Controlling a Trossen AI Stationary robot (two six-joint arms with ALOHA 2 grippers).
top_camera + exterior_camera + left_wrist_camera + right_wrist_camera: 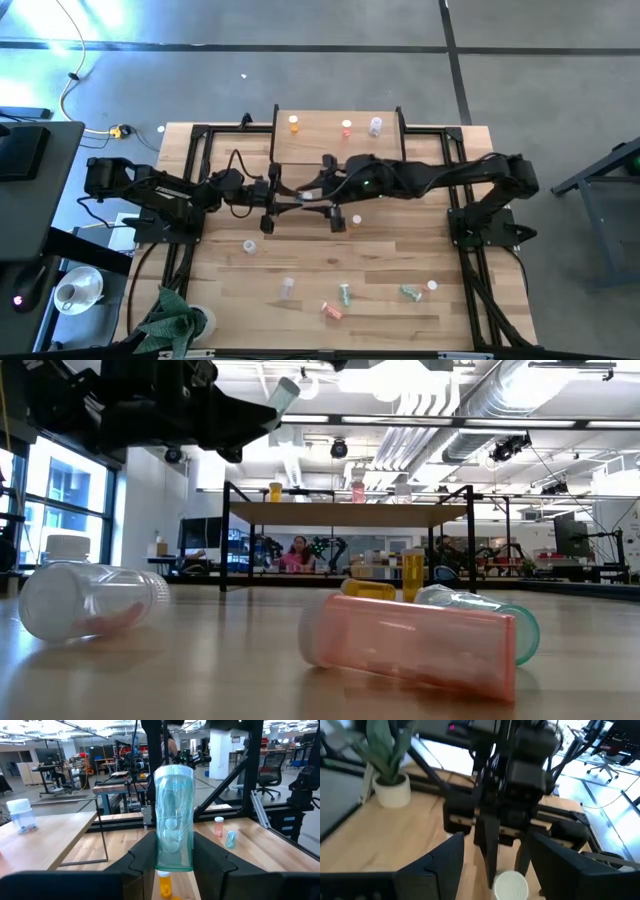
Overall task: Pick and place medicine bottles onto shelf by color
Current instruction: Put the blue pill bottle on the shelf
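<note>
A green see-through medicine bottle (173,815) with white pills inside stands upright in the air, and my left gripper (173,840) is shut on it over the table's middle (296,200). My right gripper (495,837) faces it from the table's right, open, its fingers standing wide on either side of the bottle's pale top end (510,885) without touching. The shelf (335,150) at the far edge carries an orange bottle (293,124), a pink one (346,127) and a clear one (376,126), all upright. Several more bottles (345,294) lie on their sides on the near half of the table. My left gripper pinches the green bottle's lower half (162,855) between its two fingers (142,862), one on each side. The fingers come in level from the table's left and lie across the bottle. The bottle stands upright, most of it above the fingers, lifted clear of the table.
A potted plant (175,318) stands at the near left corner. Black frame bars (200,180) run along both sides of the table. In the low view a pink bottle (410,645) and a clear one (90,600) lie close to the near edge.
</note>
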